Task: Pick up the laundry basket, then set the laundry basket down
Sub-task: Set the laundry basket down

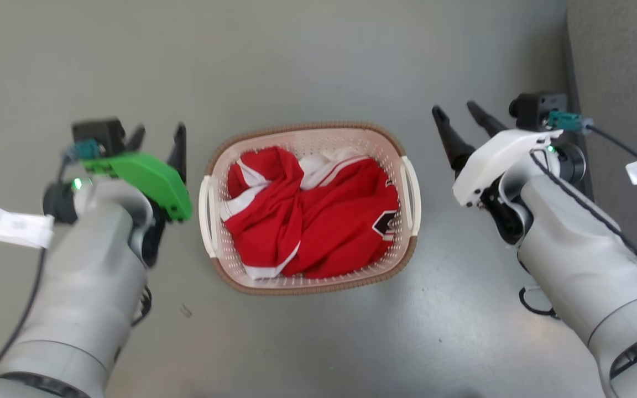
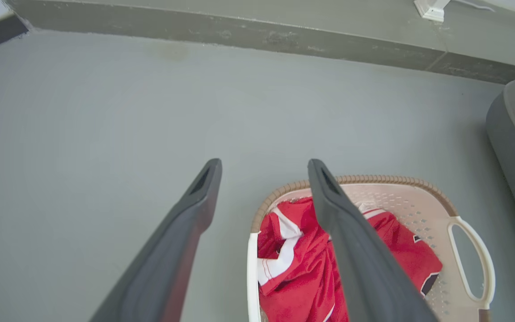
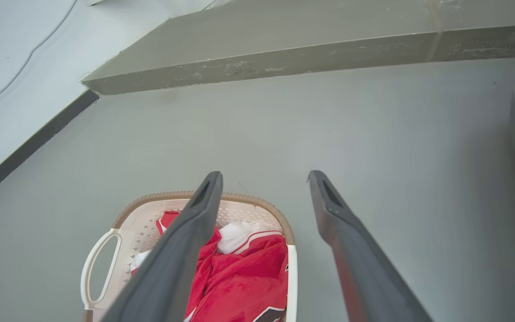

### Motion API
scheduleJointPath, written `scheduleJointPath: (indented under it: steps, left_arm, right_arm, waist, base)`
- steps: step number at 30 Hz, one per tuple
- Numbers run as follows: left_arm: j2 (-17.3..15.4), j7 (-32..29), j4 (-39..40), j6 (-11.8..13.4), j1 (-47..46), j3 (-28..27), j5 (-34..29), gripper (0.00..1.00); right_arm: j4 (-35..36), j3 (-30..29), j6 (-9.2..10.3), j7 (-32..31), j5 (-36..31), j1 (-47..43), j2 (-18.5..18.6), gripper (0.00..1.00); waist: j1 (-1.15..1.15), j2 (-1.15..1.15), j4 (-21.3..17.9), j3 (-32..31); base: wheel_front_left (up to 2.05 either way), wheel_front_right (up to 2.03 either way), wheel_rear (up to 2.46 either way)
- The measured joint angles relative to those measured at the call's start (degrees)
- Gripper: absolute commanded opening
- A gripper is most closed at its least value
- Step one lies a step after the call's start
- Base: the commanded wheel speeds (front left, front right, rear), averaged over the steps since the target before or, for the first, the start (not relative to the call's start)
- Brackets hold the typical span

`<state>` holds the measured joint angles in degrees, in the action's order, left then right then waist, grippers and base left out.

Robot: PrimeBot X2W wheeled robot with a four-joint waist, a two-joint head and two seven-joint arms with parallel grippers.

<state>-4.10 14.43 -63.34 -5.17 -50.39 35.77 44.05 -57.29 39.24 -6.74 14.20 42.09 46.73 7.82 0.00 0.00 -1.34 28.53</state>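
Observation:
The laundry basket [image 1: 318,135] rests on the grey floor in the middle of the head view, cream, perforated, with a brown woven-look rim and a white handle at each side. Red-and-white clothing [image 1: 307,221] fills it. My left gripper [image 1: 158,135] hangs open to the basket's left, beside the left handle [image 1: 206,215], apart from it. On the other side my right gripper [image 1: 457,113] is open too, clear of the right handle [image 1: 411,193]. The left wrist view has the basket [image 2: 373,181] under the left gripper [image 2: 264,167]; the right wrist view has the basket [image 3: 150,201] below the right gripper [image 3: 264,179].
A dark grey upholstered piece [image 1: 617,55] stands at the far right, close to my right arm. A low grey step [image 3: 284,58] runs along the far side of the floor. Bare grey floor [image 1: 318,55] surrounds the basket.

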Motion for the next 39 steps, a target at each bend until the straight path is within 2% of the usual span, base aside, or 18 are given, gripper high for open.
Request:
scheduleJointPath:
  steps: [6,14,18,27,32,39]
  left_arm:
    - [-2.36,0.0,8.59,1.97,-0.03,-2.54,-3.47,1.0]
    - [-3.85,0.01,17.85,4.3,2.22,-5.8,-7.15,1.0]
    - [-4.15,0.01,22.67,5.99,5.19,-7.37,-9.38,1.0]
    - [-5.01,0.07,31.65,8.29,13.07,-9.03,-13.55,1.0]
    - [-5.04,0.07,35.88,8.96,17.2,-9.78,-14.55,1.0]
    - [-5.92,0.08,40.66,10.18,23.43,-11.01,-16.77,1.0]
  right_arm:
    - [6.06,-3.36,1.87,0.07,-1.97,-0.69,1.57,1.0]
    - [14.46,-7.7,4.37,0.15,-5.72,-2.88,2.76,1.0]
    - [19.23,-10.77,6.34,0.24,-7.98,-4.65,3.24,1.0]
    - [28.39,-15.12,9.33,0.4,-12.71,-10.86,3.58,1.0]
    - [32.07,-16.68,10.38,0.4,-15.12,-15.52,4.11,1.0]
    - [35.73,-17.34,10.9,0.4,-17.49,-21.81,4.14,1.0]
  waist:
    - [0.0,0.0,0.09,-2.77]
    - [0.0,0.0,0.12,-5.52]
    - [0.0,0.0,0.03,-7.11]
    - [0.0,0.0,-0.45,-10.79]
    - [0.0,0.0,-0.53,-12.92]
    - [0.0,0.0,-0.61,-15.9]
  base:
    - [0.0,0.0,0.0]
    - [0.0,0.0,0.0]
    - [0.0,0.0,0.0]
    - [0.0,0.0,0.0]
    - [0.0,0.0,0.0]
    - [0.0,0.0,0.0]
